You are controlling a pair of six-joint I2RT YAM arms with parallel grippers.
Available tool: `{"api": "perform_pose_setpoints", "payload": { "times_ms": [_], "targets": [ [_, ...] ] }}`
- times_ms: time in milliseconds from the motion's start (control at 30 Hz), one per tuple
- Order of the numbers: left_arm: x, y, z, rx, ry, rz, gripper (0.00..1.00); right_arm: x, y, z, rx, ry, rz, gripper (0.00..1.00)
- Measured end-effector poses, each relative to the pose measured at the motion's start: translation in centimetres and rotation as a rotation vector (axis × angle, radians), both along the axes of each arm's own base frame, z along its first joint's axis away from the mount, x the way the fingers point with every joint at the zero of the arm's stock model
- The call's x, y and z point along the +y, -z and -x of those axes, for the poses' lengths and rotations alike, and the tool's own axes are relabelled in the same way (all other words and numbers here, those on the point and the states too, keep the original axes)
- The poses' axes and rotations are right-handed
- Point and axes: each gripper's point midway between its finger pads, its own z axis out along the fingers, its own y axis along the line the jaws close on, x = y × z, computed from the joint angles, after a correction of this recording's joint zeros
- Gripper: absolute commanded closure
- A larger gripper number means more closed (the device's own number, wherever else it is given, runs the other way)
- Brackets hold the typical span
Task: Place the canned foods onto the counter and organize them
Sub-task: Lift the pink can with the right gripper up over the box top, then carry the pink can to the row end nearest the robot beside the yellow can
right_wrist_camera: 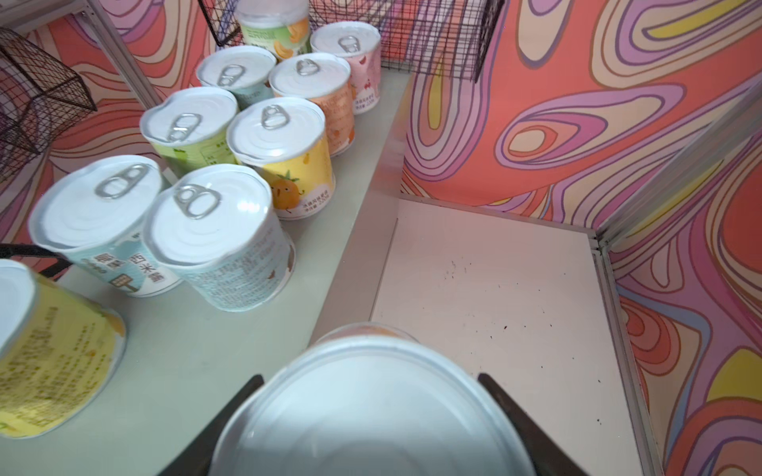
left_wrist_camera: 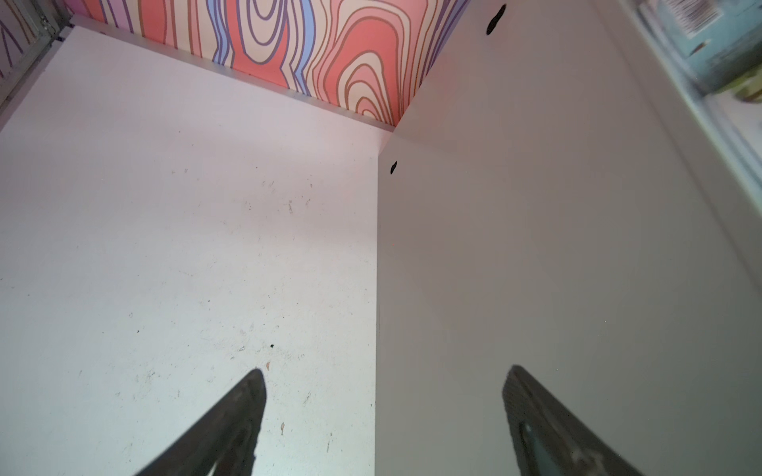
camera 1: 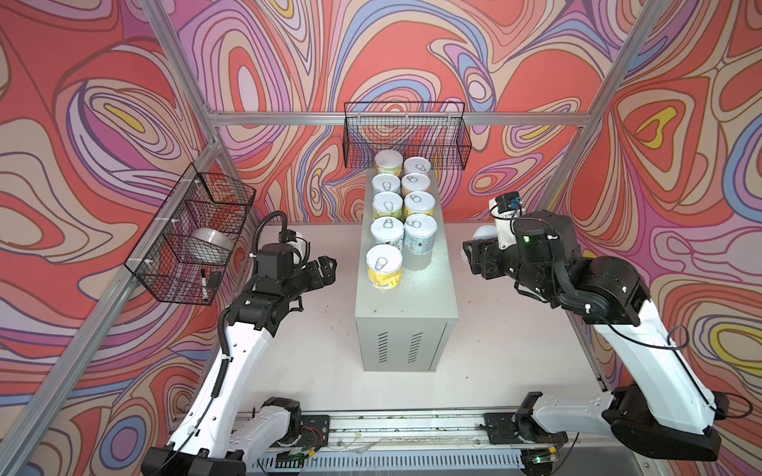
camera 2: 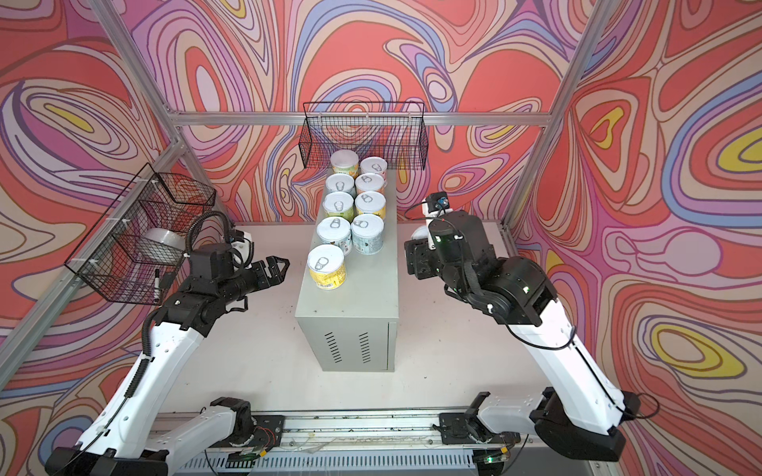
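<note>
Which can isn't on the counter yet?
The can clamped in the right gripper, held beside the counter. The other nine cans stand upright on its top.

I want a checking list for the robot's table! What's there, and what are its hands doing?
Surface: white table, scuffed and speckled.
Job's things: nine cans upright in two rows on the counter; tenth can held by its right edge.
Clutter: tape roll and marker in the left basket.
Grippers: left gripper open, empty, beside the counter; right gripper shut on the tenth can.
Cables: black hose loops over left arm; thin wire along right arm.
Surroundings: swirly walls, metal frame, back basket.
</note>
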Motion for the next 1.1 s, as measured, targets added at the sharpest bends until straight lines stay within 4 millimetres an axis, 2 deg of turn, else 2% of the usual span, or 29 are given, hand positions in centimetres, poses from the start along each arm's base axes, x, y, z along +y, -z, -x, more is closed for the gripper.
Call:
{"api": "perform_pose_setpoints", "payload": {
  "times_ms": [133, 367, 633, 1033, 1100],
  "targets": [
    [-0.6, -1.3, 0.3, -0.020, 0.019, -0.008, 0.09, 2.5, 0.0, 0.5, 0.007, -0.054, 0.041, 1.00],
    [-1.3, -2.3, 0.8, -0.028, 0.045, -0.019, 0.09, 6.5, 1.7, 1.2, 0.047, -0.141, 0.111, 1.00],
    [-2.4, -2.6, 1.2, -0.037, 0.084, -0.025, 0.09, 7.6, 1.9, 1.6, 0.057, -0.170, 0.120, 1.00],
    [-3.1, -2.2, 1.1, -0.022, 0.104, -0.028, 0.10, 10.2, 4.0, 1.5, 0.130, -0.239, 0.129, 1.00],
    [-3.2, -2.1, 1.2, -0.022, 0.109, -0.028, 0.09, 10.5, 4.0, 1.6, 0.136, -0.247, 0.124, 0.86]
  ]
}}
